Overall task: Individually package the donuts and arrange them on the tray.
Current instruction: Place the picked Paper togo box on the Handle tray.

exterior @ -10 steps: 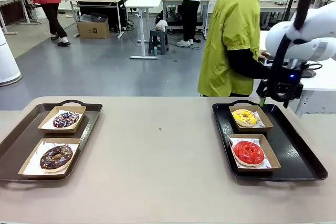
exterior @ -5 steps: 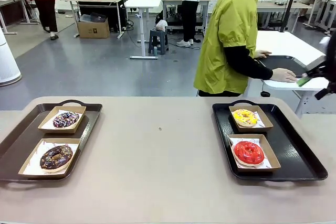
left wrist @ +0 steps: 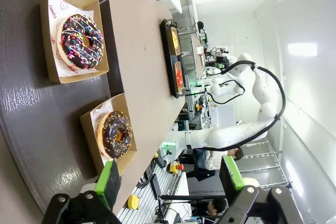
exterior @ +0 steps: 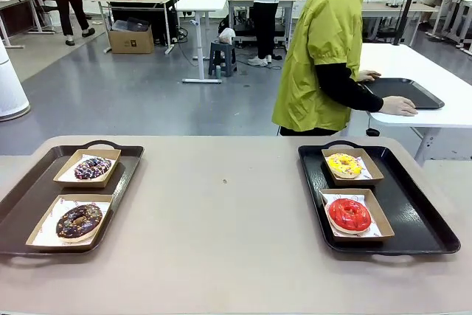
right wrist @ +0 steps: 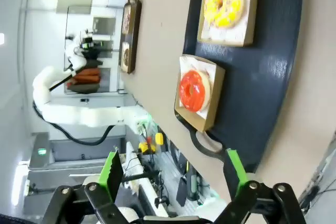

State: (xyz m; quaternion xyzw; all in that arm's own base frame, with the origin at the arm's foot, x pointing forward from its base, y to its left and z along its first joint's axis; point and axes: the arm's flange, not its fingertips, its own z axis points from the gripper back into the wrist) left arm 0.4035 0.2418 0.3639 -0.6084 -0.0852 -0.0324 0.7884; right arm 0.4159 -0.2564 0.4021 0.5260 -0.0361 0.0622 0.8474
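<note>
Bright even overhead light, soft shadows, sharp front view, wrist views bowed at edges

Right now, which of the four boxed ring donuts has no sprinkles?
The glossy red ring donut, in the near cardboard box on the right black tray; the other three carry sprinkles.

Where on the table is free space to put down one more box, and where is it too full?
Free: the wide bare strip of table between the left tray and the right tray, and the table's front edge. Crowded: the inner side of each tray, which holds two boxed donuts; the outer side is empty.
</note>
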